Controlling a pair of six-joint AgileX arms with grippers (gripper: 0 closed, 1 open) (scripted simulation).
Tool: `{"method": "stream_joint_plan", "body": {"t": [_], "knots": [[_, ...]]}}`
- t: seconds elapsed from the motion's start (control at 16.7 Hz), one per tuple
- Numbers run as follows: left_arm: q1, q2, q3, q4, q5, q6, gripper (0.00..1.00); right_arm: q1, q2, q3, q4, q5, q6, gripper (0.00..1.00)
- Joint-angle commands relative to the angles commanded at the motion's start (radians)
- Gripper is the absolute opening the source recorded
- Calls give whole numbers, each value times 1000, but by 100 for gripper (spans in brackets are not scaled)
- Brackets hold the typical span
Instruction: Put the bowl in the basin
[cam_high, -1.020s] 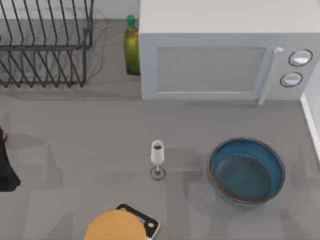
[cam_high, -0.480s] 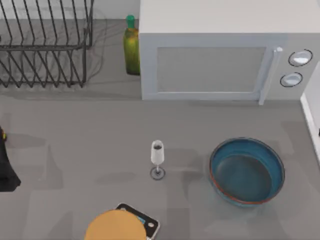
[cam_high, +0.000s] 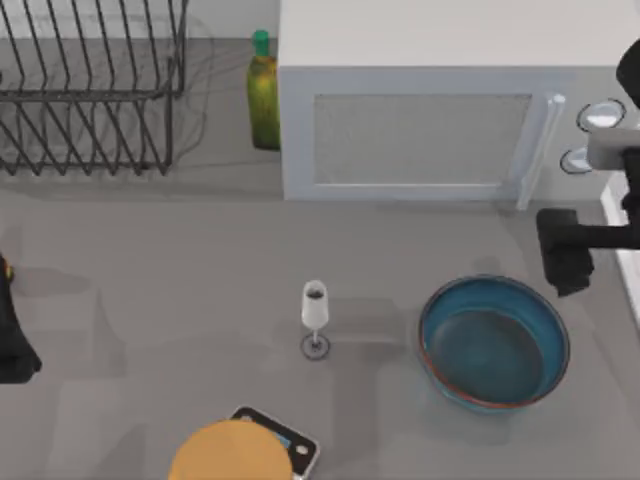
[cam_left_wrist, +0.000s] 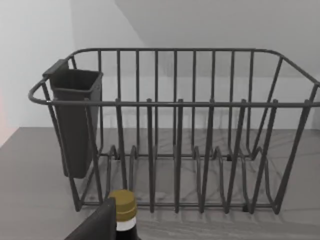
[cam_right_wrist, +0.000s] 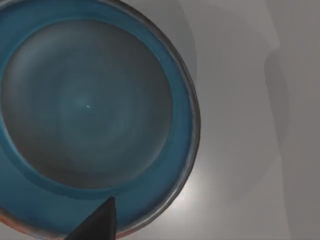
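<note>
The bowl (cam_high: 494, 342) sits upright on the table (cam_high: 180, 260), toward its right side, mouth up; being round, it has no long axis to line up with. It lies in front of the microwave (cam_high: 440, 100), well right of the glass (cam_high: 315, 318). I judge this the approach step, nothing lifted yet. My right claw (cam_high: 566, 250) hangs just beyond the bowl's far right rim; I cannot tell if it is released or clenched. Next I need to come down over the rim and pinch it. I see no basin. My left arm (cam_high: 12, 335) is parked at the left edge, facing the rack (cam_left_wrist: 175, 130).
</note>
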Motion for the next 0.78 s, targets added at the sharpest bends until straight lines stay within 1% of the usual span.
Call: {"method": "stream_joint_plan", "body": {"t": [0.18,0.3,0.66,0.78], "knots": [[0,0,0,0,0,0,100,30,125,105,-87,-1,30,100],[0,0,0,0,0,0,100,38,157,136,-111,-2,38,100],[0,0,0,0,0,0,100,34,157,132,-107,-2,37,100],[0,0,0,0,0,0,100,36,169,103,-71,-2,37,100]]}}
